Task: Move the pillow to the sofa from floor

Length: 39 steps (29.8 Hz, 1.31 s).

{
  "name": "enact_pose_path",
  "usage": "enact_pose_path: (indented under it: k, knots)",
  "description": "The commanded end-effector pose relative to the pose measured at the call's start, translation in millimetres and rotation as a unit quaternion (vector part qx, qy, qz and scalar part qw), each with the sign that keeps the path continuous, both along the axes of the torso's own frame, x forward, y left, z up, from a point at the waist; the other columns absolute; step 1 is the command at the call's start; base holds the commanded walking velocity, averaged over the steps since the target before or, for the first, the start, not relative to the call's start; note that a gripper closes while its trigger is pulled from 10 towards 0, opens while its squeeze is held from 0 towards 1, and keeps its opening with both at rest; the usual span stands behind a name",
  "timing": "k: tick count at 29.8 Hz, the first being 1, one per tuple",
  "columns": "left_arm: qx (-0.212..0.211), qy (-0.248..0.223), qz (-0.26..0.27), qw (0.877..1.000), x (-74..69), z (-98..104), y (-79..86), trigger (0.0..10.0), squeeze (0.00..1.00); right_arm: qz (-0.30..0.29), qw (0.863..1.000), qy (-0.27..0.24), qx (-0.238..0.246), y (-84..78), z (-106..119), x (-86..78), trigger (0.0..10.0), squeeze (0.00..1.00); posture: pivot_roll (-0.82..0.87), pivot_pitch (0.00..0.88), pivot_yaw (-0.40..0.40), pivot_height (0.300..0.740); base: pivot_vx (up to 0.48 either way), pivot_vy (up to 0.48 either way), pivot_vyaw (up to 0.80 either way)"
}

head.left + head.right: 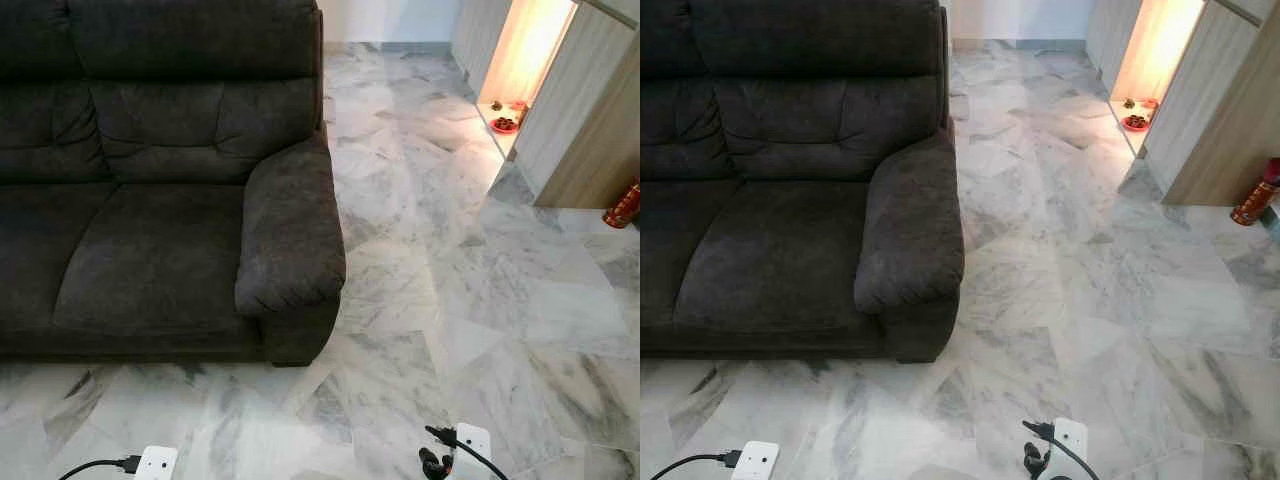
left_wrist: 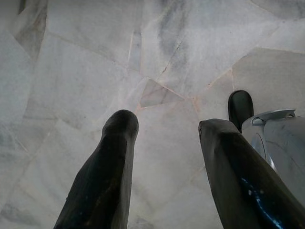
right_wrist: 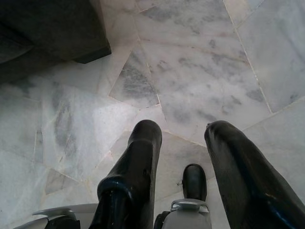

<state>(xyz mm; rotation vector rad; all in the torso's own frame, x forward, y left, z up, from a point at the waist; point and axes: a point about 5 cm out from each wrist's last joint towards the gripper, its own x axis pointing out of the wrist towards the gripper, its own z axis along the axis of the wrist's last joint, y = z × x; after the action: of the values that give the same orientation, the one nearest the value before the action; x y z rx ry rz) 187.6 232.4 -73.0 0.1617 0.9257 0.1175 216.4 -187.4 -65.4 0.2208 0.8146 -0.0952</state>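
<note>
Facing the dark sofa (image 1: 160,200), both arms are hung idle; left gripper (image 2: 167,138) and right gripper (image 3: 183,136) are held apart, empty, over marble floor (image 1: 420,260).

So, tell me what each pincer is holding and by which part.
Nothing is held. The left pincer and the right pincer both hang open over the marble floor, with bare tile between the fingers. No pillow is gripped.
</note>
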Motion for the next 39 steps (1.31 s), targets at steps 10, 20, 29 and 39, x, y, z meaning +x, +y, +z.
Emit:
enact_pose_path:
  k: [10, 20, 29, 39]
  knots:
    - [0.002, 0.011, 0.002, 1.0, -6.3, -3, 0.9, 10.0, 0.0, -0.002, 1.0, 0.004, 0.0, 0.4, -2, -2.6, 10.0, 0.0, 0.1, 0.12, 0.046, 0.74, 0.0, 0.0, 0.0]
    - [-0.006, 0.027, -0.019, 0.999, -15.1, -9, -8.6, 10.0, 0.0, 0.012, 1.0, 0.024, 0.012, 10.1, -12, -19.9, 10.0, 0.0, 0.11, 0.11, 0.063, 0.74, 0.0, 0.0, 0.0]
    - [-0.005, 0.023, -0.02, 1.0, -13.1, -8, -8.3, 10.0, 0.0, 0.011, 1.0, 0.022, 0.014, 10.3, -12, -19.7, 10.0, 0.0, 0.11, 0.13, 0.059, 0.74, 0.0, 0.0, 0.0]
    - [-0.005, 0.023, -0.013, 1.0, -12.1, -7, -5.9, 10.0, 0.0, 0.0, 1.0, 0.015, 0.017, 10.9, -10, -16.5, 10.0, 0.0, 0.08, 0.158, 0.071, 0.74, 0.0, 0.0, 0.0]
